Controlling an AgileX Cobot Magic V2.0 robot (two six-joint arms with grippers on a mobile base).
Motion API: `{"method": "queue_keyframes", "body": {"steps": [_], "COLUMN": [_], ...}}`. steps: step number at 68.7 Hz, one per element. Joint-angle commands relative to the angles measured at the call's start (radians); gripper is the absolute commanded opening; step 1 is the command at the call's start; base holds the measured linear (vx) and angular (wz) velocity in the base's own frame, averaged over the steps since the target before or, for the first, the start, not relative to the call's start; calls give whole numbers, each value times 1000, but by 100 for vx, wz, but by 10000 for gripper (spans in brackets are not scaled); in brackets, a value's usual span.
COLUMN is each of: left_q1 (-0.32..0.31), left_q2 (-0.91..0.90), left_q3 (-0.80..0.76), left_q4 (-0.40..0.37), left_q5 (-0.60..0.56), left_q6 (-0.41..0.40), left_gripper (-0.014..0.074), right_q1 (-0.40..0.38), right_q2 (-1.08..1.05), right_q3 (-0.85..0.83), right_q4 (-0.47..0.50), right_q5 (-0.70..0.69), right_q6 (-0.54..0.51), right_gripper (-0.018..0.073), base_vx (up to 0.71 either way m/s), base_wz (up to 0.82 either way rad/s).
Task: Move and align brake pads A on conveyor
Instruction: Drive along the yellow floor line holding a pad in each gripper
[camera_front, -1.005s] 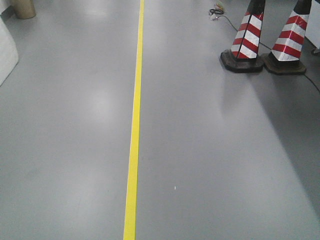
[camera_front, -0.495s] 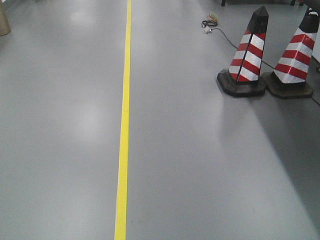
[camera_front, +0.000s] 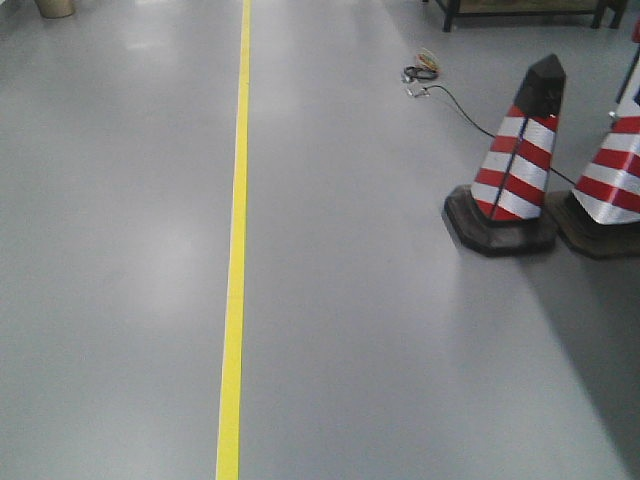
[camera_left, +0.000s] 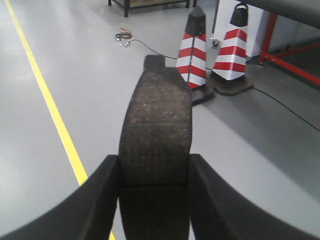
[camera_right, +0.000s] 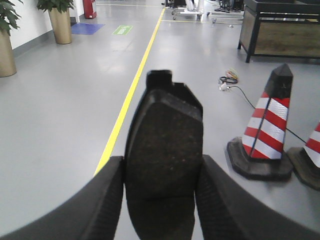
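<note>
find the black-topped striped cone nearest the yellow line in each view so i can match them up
Exterior front-facing: the near cone stands at right of centre, a second cone cut off by the right edge beside it.
Left wrist: upper middle, just right of the brake pad held in the left gripper.
Right wrist: right side, right of the pad in the right gripper.
Shared landmark: the yellow floor line, left of the cone in every view.

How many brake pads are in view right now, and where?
2. One brake pad is clamped in the left gripper, the other brake pad in the right gripper. No conveyor or other pads are in view.
</note>
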Motion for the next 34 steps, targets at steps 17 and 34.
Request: {"method": "queue_keyframes", "body": {"steps": [17,34], "left_q1": [-2,-2], "left_q2": [19,19], "left_q3": [-23,-23], "left_q4": [6,6], "left_q5": [-97,-97], "left_q6": [1,1], "left_gripper": [-6,-6], "right_q1": [-3,-3], "right_q2": [10,10], "right_q3": [-29,-29], "right_q4": [2,2], "right_q5": [-100,-100], "right_q6": [-2,-2], "right_gripper": [-6,-6], "base_vx": [75,72], "base_wz": [12,4]}}
